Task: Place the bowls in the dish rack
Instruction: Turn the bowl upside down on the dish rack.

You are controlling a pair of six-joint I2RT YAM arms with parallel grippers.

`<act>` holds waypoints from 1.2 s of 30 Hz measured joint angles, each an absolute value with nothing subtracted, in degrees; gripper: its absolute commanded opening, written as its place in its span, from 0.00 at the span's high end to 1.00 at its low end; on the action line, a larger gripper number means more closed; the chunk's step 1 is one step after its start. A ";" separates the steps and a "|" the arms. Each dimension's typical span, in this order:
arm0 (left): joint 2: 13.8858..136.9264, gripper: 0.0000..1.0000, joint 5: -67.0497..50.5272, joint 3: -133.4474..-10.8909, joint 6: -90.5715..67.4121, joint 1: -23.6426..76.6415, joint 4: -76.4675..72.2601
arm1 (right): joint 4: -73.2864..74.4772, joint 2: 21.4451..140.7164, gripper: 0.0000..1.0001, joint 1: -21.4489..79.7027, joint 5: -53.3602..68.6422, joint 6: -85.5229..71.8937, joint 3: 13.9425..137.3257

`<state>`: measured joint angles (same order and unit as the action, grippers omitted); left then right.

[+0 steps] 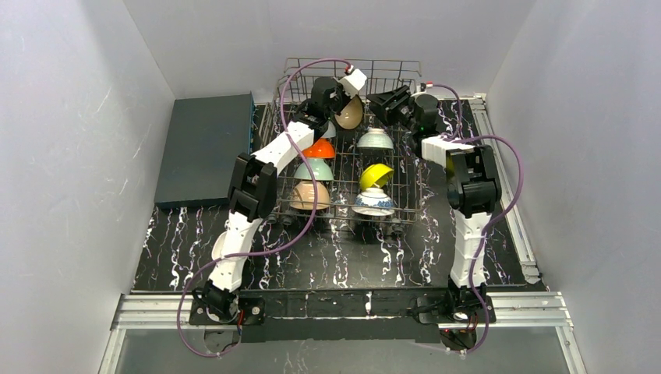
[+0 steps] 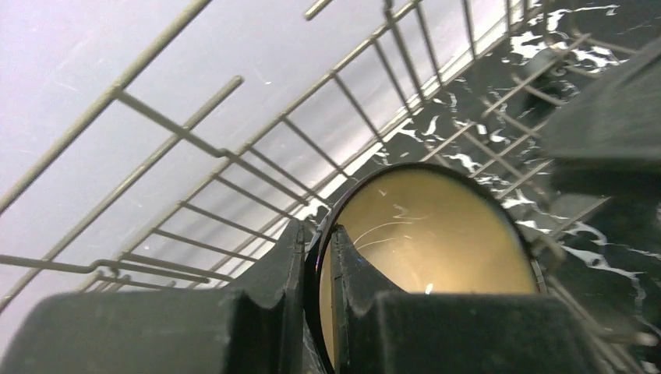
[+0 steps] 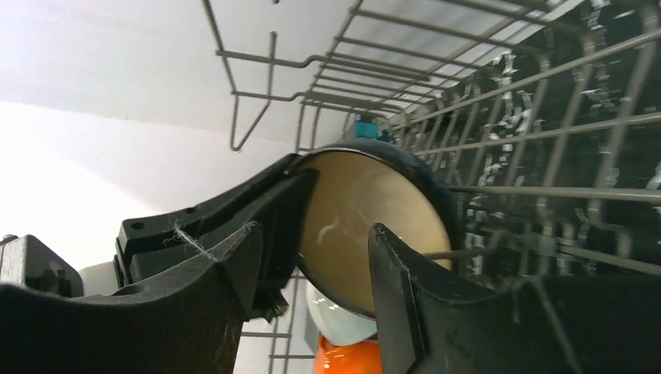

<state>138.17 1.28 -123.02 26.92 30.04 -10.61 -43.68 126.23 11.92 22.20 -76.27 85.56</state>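
Note:
The silver wire dish rack [image 1: 374, 64] stands at the back middle of the table. My left gripper [image 1: 343, 97] is shut on the rim of a dark bowl with a tan inside [image 1: 348, 114] and holds it on edge over the rack's back row. In the left wrist view one finger [image 2: 284, 257] is outside the rim and the other is inside the bowl [image 2: 444, 234]. My right gripper [image 1: 383, 101] is open just right of that bowl, which shows between its fingers in the right wrist view [image 3: 366, 195]. Orange [image 1: 319, 148], mint green [image 1: 313, 169], peach-tan [image 1: 309, 195], pale grey-green [image 1: 376, 139], yellow [image 1: 375, 174] and blue-and-white [image 1: 374, 202] bowls stand in the rack.
A flat dark grey slab [image 1: 204, 148] lies left of the rack. A white rounded shape, perhaps a bowl [image 1: 220, 246], shows behind my left arm on the table. The rack's wire walls [image 2: 195, 140] [image 3: 546, 191] are close around both grippers. White walls enclose the table.

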 measured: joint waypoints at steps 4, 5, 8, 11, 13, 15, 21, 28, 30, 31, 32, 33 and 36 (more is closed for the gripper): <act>138.19 1.00 1.32 -122.34 28.14 29.17 -12.05 | -38.98 124.29 0.38 10.76 20.88 -71.64 84.53; 138.19 1.00 1.32 -122.34 28.21 29.17 -12.10 | -37.82 123.85 0.38 10.48 20.73 -70.26 84.58; 138.19 1.00 1.43 -122.34 27.86 29.36 -12.38 | -33.67 122.87 0.38 10.24 20.88 -66.00 85.58; 138.19 1.00 2.02 -122.32 26.39 29.34 -12.43 | -30.04 122.30 0.37 10.50 20.86 -60.71 87.85; 138.17 1.00 2.63 -122.30 25.26 29.34 -12.45 | -28.60 121.84 0.35 10.50 21.19 -57.69 88.95; 138.12 1.00 3.31 -122.30 24.12 29.34 -12.43 | -26.96 121.34 0.31 10.50 21.80 -54.39 90.04; 138.10 1.00 7.18 -122.34 20.62 29.50 -12.38 | -26.09 120.46 0.17 10.50 26.55 -47.66 91.31; 135.96 1.00 11.03 -121.14 16.84 29.74 -11.64 | -25.30 119.83 0.11 10.52 31.40 -44.84 91.79; 133.16 1.00 11.29 -118.72 15.49 29.71 -11.51 | -24.45 118.98 0.10 10.50 32.03 -44.34 91.79; 131.57 1.00 11.40 -117.36 14.85 29.69 -11.46 | -23.97 118.41 0.10 10.50 32.34 -44.10 91.79; 130.26 1.00 11.49 -116.55 14.31 29.67 -11.22 | -23.77 117.80 0.10 10.50 32.62 -43.83 91.79; 128.73 1.00 11.51 -115.57 13.67 29.58 -11.22 | -23.70 117.25 0.09 10.50 32.99 -43.64 91.79; 123.79 1.00 11.62 -112.05 11.49 29.34 -11.55 | -23.81 115.61 0.08 10.50 34.04 -43.55 91.72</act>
